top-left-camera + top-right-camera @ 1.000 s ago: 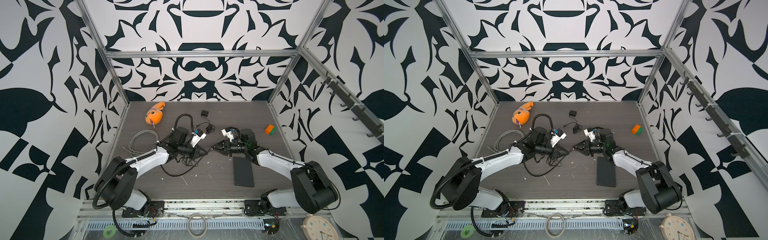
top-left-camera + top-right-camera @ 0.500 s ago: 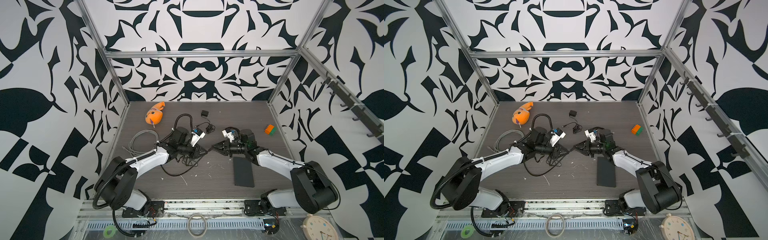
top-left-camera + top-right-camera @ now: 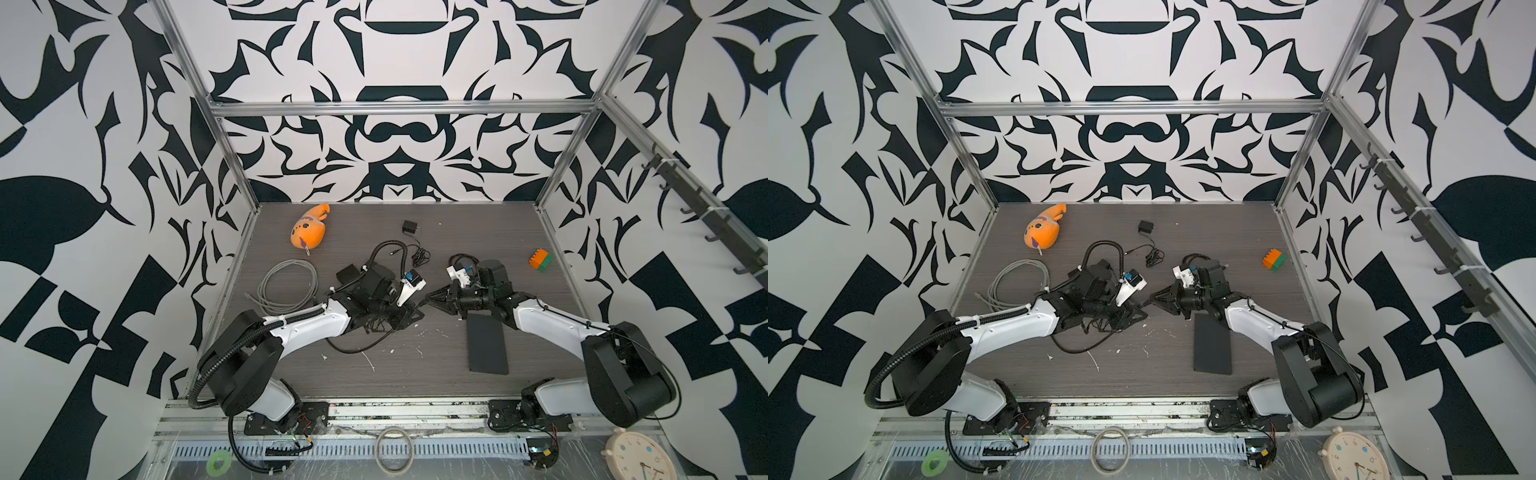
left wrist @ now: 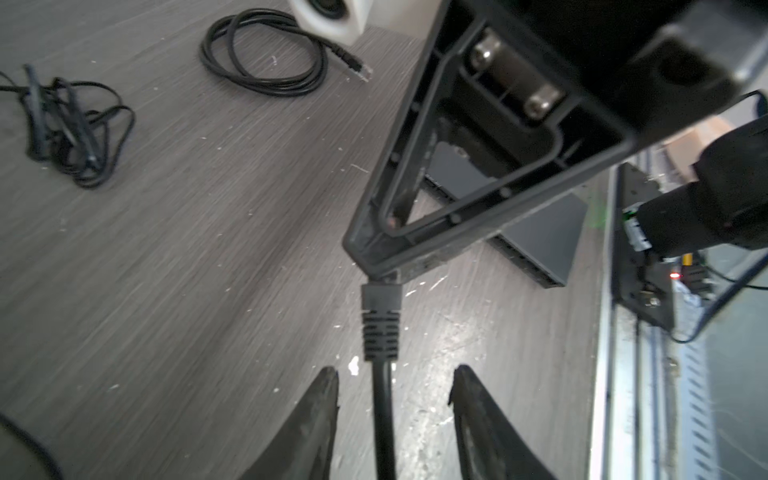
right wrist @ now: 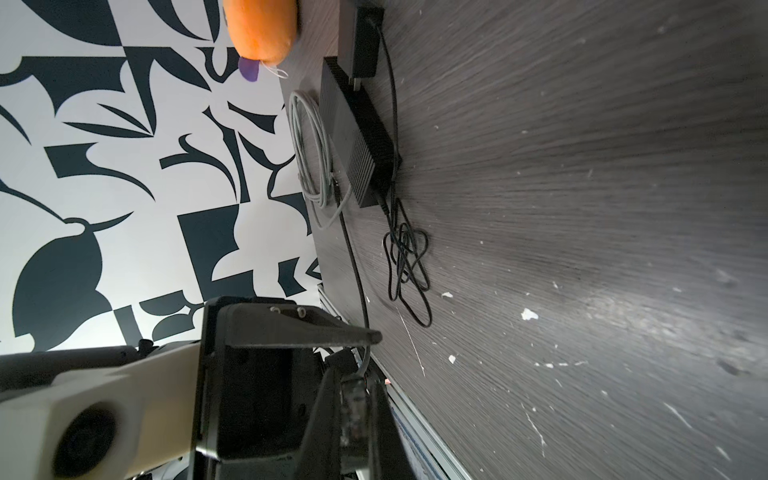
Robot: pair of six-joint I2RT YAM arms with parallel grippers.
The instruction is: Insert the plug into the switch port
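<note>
Looking at the dark table (image 3: 457,232), the flat black switch (image 3: 486,345) lies on its right half. Its far end is tucked under the right arm and its long axis runs front to back. In the left wrist view the port row seems to sit along the long edge facing the middle of the table, but it's too small to be sure.

The right gripper (image 3: 428,298) is clearly the nearer one, hovering by the switch's far end. Its fingers are pinched together on the nose of the plug (image 4: 380,307). The left gripper (image 4: 395,374) has its fingers spread either side of the cable (image 4: 383,419), with a gap on both sides.

So the plug sits between the two grippers' tips, long axis running left-right, nose pointing at the right arm. The switch lies toward the front from there. With the nose buried in the fingertips, I'd guess lining it up with that edge gets fiddly.
</note>
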